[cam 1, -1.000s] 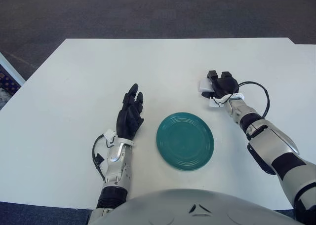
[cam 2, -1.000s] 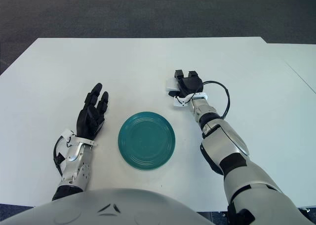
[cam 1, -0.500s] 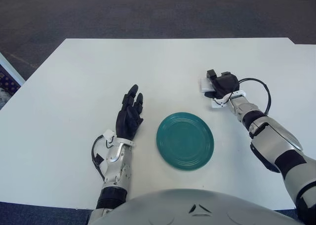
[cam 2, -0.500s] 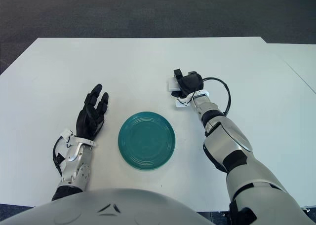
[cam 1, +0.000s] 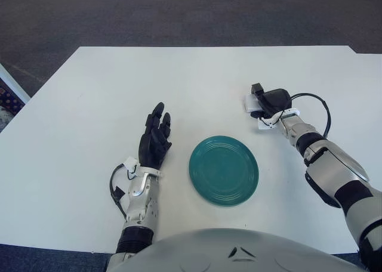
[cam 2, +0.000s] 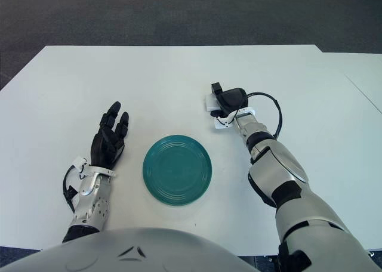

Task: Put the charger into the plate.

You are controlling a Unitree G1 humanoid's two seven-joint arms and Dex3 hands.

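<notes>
A round teal plate (cam 1: 224, 170) lies on the white table near the front middle. A small white charger (cam 1: 250, 103) sits to the plate's far right, mostly covered by my right hand (cam 1: 266, 101), whose black fingers are curled over it. My left hand (cam 1: 155, 138) rests left of the plate with its fingers spread and holds nothing.
The white table (cam 1: 119, 87) spans the view; its far edge meets dark carpet. A black cable (cam 1: 319, 108) loops beside my right wrist. A second table edge shows at the far right.
My right hand's fingers have curled down over the charger and the hand has shifted slightly right. The left hand has barely moved.
</notes>
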